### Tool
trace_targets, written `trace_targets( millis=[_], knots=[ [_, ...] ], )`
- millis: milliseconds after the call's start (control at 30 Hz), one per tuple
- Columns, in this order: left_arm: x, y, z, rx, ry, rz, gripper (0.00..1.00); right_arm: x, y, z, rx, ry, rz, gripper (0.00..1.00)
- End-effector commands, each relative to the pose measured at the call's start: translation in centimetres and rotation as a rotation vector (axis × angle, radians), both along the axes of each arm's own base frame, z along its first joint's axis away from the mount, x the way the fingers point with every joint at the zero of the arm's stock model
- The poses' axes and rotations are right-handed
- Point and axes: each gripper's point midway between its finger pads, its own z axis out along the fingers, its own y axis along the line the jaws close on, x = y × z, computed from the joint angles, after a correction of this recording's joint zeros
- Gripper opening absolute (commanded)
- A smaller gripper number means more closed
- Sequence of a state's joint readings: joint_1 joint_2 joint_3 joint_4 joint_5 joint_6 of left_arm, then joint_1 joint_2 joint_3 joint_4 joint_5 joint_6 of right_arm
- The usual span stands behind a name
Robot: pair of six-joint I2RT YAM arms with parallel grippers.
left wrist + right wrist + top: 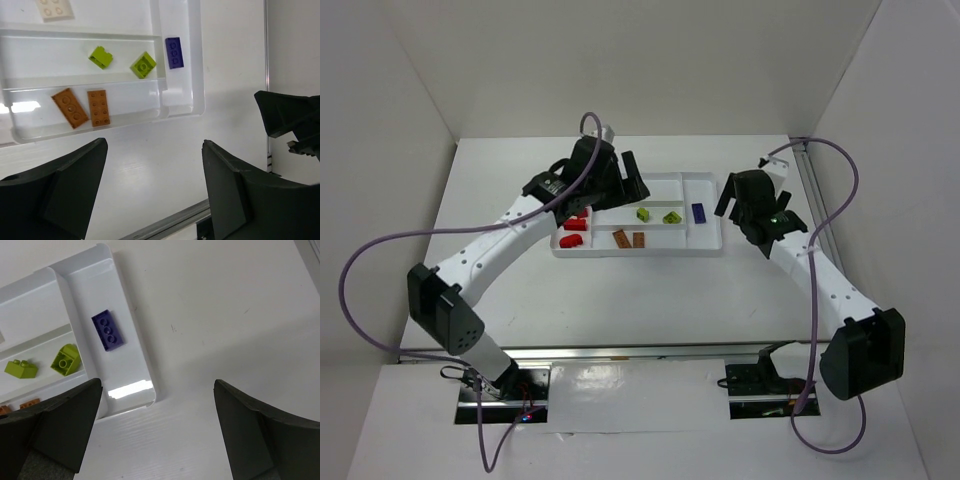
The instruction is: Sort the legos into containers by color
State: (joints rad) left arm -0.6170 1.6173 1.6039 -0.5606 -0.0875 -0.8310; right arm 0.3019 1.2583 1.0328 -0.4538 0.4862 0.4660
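Tray: on the table, between the arms.
Red bricks: in the square section, partly hidden by the left arm.
Brown bricks: two, in the near slot.
Green bricks: two, in the middle slot.
Cream brick: in the far slot.
Purple brick: in the right end slot.
Left gripper: jaws wide, empty.
Right gripper: jaws wide, empty, beside the tray's right end.
Progress: no loose brick shows on the table, so sorting looks complete.
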Motion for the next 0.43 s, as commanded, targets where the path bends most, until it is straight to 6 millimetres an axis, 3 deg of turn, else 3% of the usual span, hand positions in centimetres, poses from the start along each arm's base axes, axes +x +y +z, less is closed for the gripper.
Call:
trace_targets(
  millis=[0, 233, 400],
  knots=[
    [0.1, 2.0, 1.4, 0.081, -0.118, 0.002, 0.87, -0.2, -0.5, 1.3, 0.033, -0.057, -0.043, 1.00],
    [0.1, 5.5, 4.4, 0.155, -0.254, 0.070, 0.87, -0.9, 0.2, -0.2, 0.061, -0.020, -0.011, 1.00],
    [-0.3, 5.2, 5.9, 0.124, -0.288, 0.045, 0.87, -2.0, 0.0, 0.1, 0.063, -0.056, 0.011, 1.00]
  ],
)
